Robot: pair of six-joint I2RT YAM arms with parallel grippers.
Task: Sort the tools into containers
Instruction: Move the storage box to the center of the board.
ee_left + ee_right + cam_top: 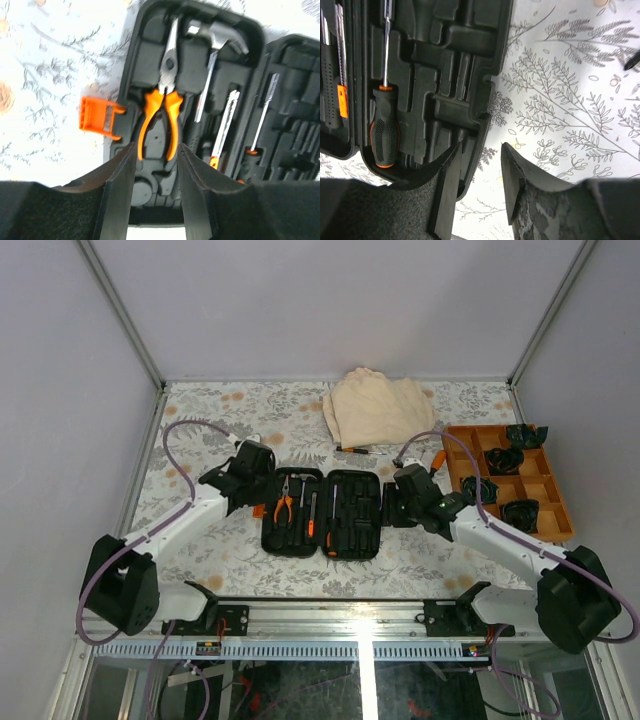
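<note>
Right, current state:
Tool case (358, 515): lies open flat mid-table, both halves up, between the two grippers.
Left gripper (156, 146): jaws parted, gripping nothing; over the near-left part of the case's left half.
Pliers (166, 92): seated in the left half, nose pointing away; the orange handle ends line up with the gap between the fingers (120, 180), just past the tips. Contact: can't tell.
Latch (97, 115): orange, sticks out of the case's left edge, outside the left finger.
Hammer (217, 42): in its slot just beside the pliers, its handle running under the right finger's tip.
Right gripper (481, 146): jaws parted, nothing held; at the outer edge of the case's right half. The rim runs under one finger (447, 190), and the gap shows mostly table (560, 100).
Screwdriver (384, 125): seated in the right half, handle towards the wrist, outside the jaws.
Cloth (375, 405): beige, folded, behind the case, well apart.
Orange tray (555, 505): on the table's right side, holding dark items.
</note>
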